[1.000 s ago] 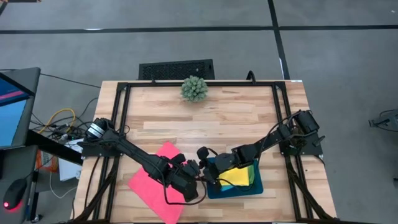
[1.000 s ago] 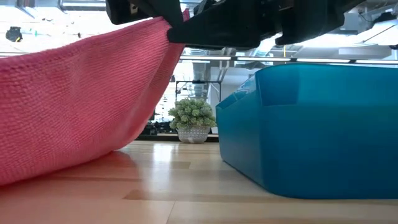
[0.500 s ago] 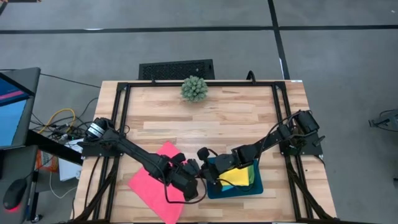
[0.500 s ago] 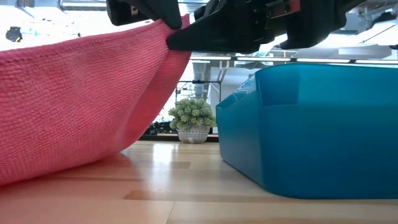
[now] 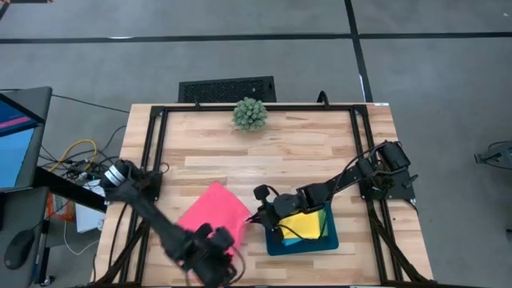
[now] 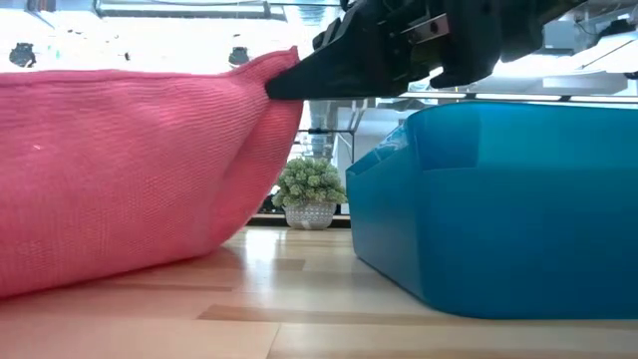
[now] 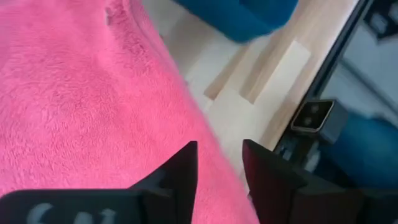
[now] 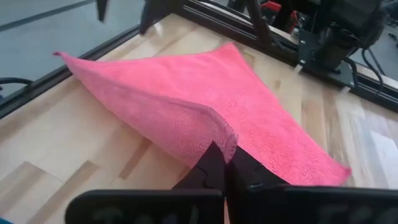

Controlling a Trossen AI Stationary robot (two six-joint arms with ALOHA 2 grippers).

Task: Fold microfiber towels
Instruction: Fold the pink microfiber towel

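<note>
Right claw: pinching the hot pink towel corner, lifting it beside the teal tray.
Left claw: hovering parted, empty, at the bench front.
Advice: carrying the corner straight across, keeping edges aligned.

High view: straight down over whole table and both arms. Low view: level at tabletop, close against pink towel and teal tray. Wrist views: near, angled down past own fingers; both share pink towel.
</note>
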